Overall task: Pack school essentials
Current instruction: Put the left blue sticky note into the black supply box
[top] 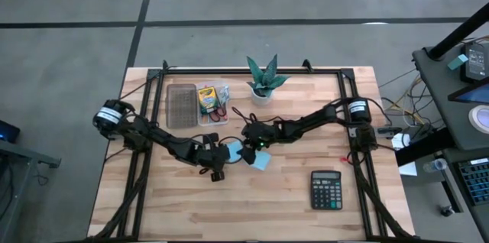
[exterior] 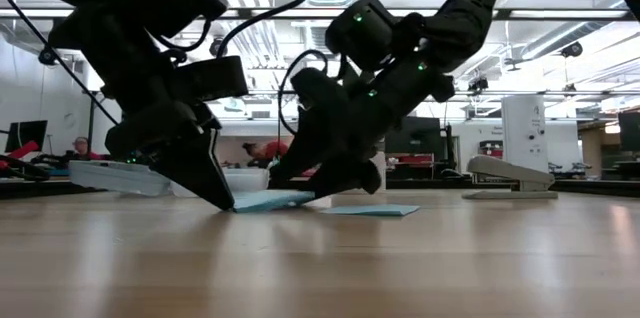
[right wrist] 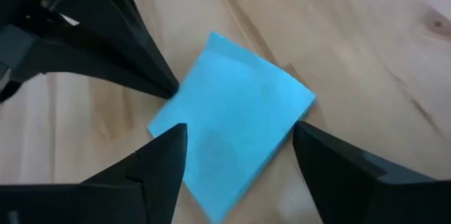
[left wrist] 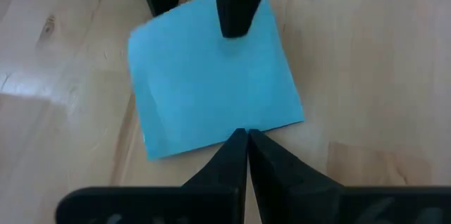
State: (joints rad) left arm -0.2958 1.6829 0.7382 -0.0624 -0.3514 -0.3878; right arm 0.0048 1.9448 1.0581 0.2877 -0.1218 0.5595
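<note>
- Closed black fingers of the left gripper [left wrist: 246, 136] fill the near edge of the left wrist view, tips pressed together and touching one edge of the light-blue sticky-note pad [left wrist: 211, 76].
- Opposite them, at the pad's far side, the right gripper [right wrist: 239, 146] stands with its fingers spread apart, one finger on each side of a corner of the pad, holding nothing.
- From table height, the pad [exterior: 268, 199] lies flat on the wooden table [exterior: 320, 258], with the left gripper's tip [exterior: 222, 201] down at its edge and the right gripper [exterior: 330, 183] just over its other side.
- Just beside the pad, a single loose blue sheet [top: 261, 160] lies flat on the wood.
- Farther from the pad, toward the table's back edge, a clear tray [top: 183, 105] holds the yellow-green crayon box [top: 206, 99], with the red-handled scissors [top: 219, 111] next to it.
- Near the tray, also behind the pad, a green spiky plant [top: 265, 77] stands in a white pot.
- Well apart from the pad, toward the table's front, sits a black calculator [top: 326, 189].
</note>
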